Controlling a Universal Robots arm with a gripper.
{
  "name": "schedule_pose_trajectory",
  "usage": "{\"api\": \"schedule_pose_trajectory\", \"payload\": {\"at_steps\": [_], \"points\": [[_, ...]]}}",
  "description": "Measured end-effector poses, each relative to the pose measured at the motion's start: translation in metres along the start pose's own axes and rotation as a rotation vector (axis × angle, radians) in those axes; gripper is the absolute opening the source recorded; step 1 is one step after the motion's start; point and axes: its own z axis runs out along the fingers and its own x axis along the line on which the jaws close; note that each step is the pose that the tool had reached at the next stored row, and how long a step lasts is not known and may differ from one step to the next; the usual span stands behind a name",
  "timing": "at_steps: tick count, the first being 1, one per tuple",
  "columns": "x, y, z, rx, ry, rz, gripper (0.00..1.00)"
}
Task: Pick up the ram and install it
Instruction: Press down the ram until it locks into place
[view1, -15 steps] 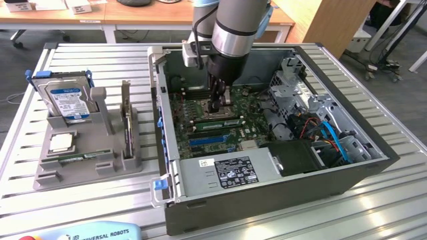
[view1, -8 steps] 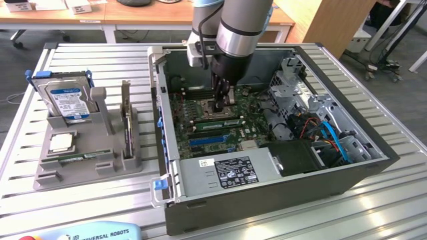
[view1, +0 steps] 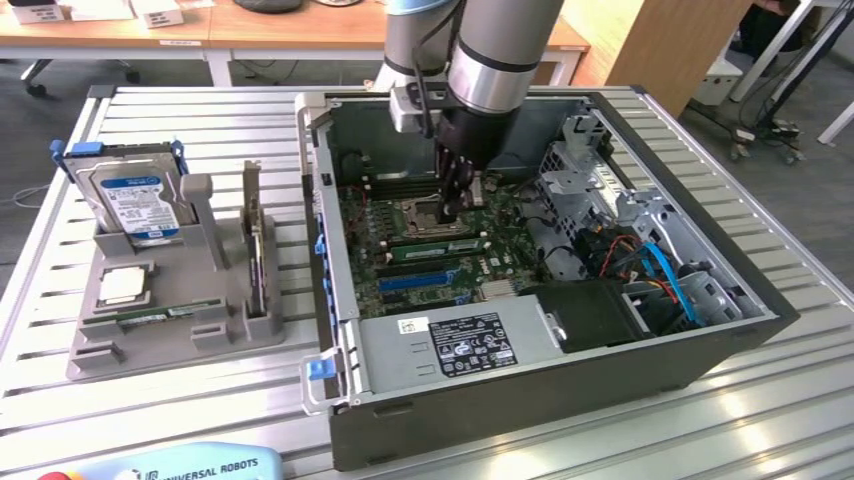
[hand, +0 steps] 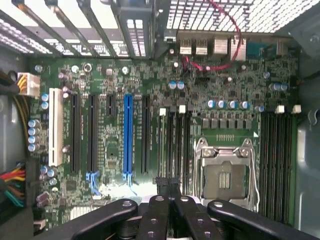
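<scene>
The gripper (view1: 461, 203) is seen lowered inside the open computer case (view1: 694, 345), its tip just above the motherboard (view1: 400, 262) beside the CPU socket (view1: 407, 213). The jaws are pressed fully together. In the wrist view a thin dark edge is seen at the gripper (hand: 167, 186) tip, in line with the memory slots (hand: 175, 145); no ram is pinched there.

A green strip (view1: 441, 244) is seen lying along the slots just below the tip in the exterior view, and it is judged to be a ram at or in its slot. Another ram (view1: 251, 235) is stood upright in the grey holder (view1: 160, 335) on the desk (view1: 200, 400), at the exterior view's left, well apart from the case and next to the hard drive (view1: 131, 200).

The step in hand is judged to be the seating. For this to be done well, the stick should be kept parallel to its slot and upright, not tilted toward the socket. Pressure should be applied straight down and evenly along the top edge, so that both end latches are closed. The neighbouring slots and the socket's lever should not be touched.
</scene>
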Motion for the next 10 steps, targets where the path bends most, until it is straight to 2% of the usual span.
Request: {"api": "schedule_pose_trajectory", "payload": {"at_steps": [5,10], "points": [[0.0000,-0.0084,-0.0004,0.0001,0.0000,0.000,0.10],[0.0000,-0.0092,-0.0004,0.0000,0.0000,0.000,0.10]]}}
